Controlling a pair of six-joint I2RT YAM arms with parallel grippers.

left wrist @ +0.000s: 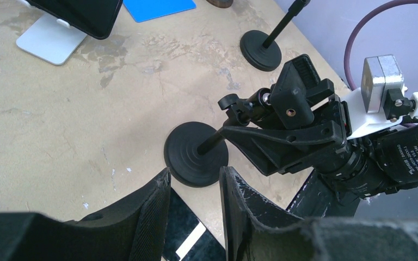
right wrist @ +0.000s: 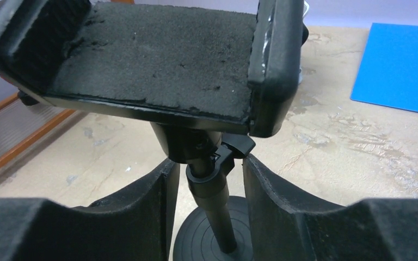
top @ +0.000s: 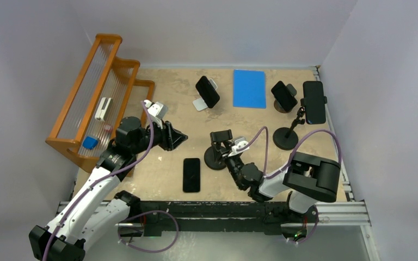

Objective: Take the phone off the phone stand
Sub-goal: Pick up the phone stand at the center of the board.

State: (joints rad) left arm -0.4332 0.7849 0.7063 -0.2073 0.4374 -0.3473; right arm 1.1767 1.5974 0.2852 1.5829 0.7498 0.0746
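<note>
The right gripper (right wrist: 209,163) stands with its jaws apart on either side of the stem (right wrist: 213,196) of the phone stand (top: 211,159). A thin gap shows on each side, so nothing is clamped. Above the fingers, the stand's foam-lined cradle (right wrist: 152,60) holds no phone. The left gripper (left wrist: 196,179) hangs above the table with its jaws partly open and nothing between them. Through the gap its wrist camera sees the stand's round base (left wrist: 193,155) and, nearer, a corner of the phone (left wrist: 188,239).

The table (top: 223,117) is a beige board, scuffed and blotched. Pale walls (top: 207,27) close it in at the back and on both sides. A wooden rack (top: 95,92) leans at the left edge and a blue sheet (top: 249,88) lies flat at the back. Three other stands, each carrying a phone, stand along the far and right side.

The right arm (top: 275,182) folds low from its base and reaches left, with its wrist held level well above the table beside the stand. The left arm (top: 95,190) rises from the near left corner, and its gripper points right towards the stand.

The phone (top: 191,175) lies flat on the table, dark screen up, just left of the stand's base and nearer the arms. Its long axis runs from the near edge towards the back wall.
</note>
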